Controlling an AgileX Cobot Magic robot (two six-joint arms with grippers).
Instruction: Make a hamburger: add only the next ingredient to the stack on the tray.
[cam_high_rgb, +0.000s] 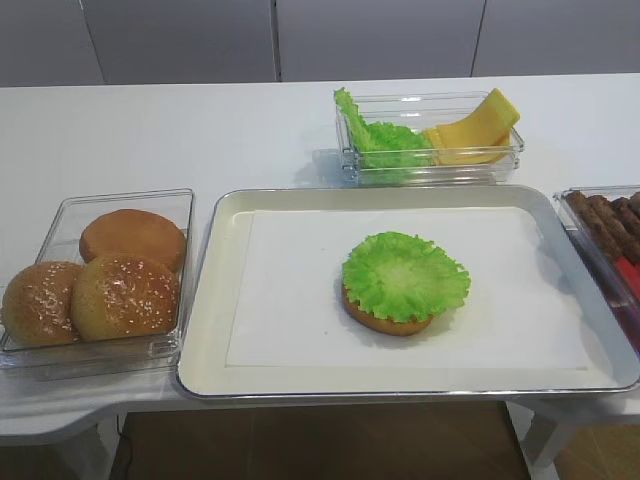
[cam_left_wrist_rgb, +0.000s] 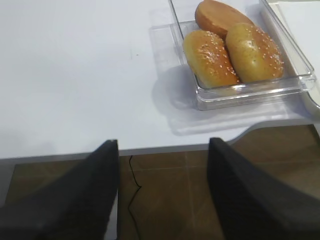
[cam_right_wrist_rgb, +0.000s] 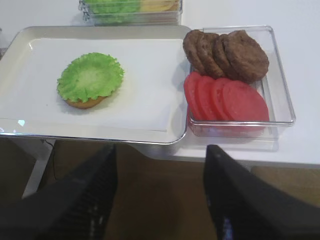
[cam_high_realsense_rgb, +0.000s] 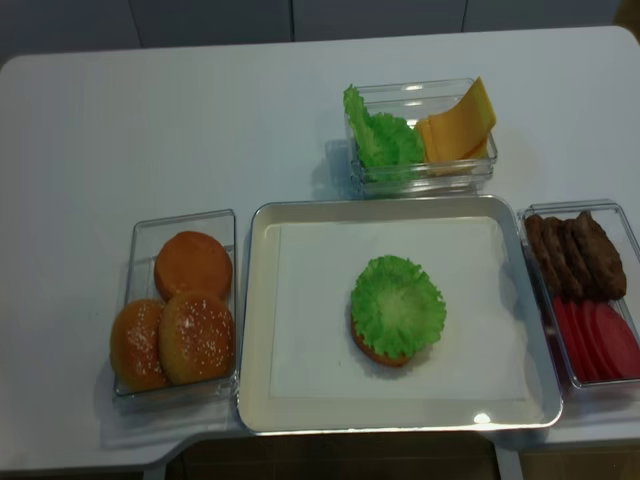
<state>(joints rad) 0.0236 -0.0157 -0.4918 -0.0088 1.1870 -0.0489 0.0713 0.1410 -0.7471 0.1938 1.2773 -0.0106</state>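
Left gripper (cam_left_wrist_rgb: 162, 195) hangs off the table's near edge, jaws spread wide, empty, below the box of sesame buns (cam_left_wrist_rgb: 235, 50). Right of that box, on the tray (cam_high_rgb: 215, 300), the lettuce leaf (cam_high_rgb: 404, 275) covers the bottom bun (cam_high_rgb: 385, 320), only its near rim showing. Right gripper (cam_right_wrist_rgb: 160, 200) also hangs wide and empty, near the patties (cam_right_wrist_rgb: 225, 52) and tomato slices (cam_right_wrist_rgb: 225, 100).

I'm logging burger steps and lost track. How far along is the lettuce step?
Done: the lettuce leaf lies on the bottom bun, slightly off-centre, on the tray. In hand: nothing; the right gripper and left gripper are open and empty, off the table. Left: nothing for this step.
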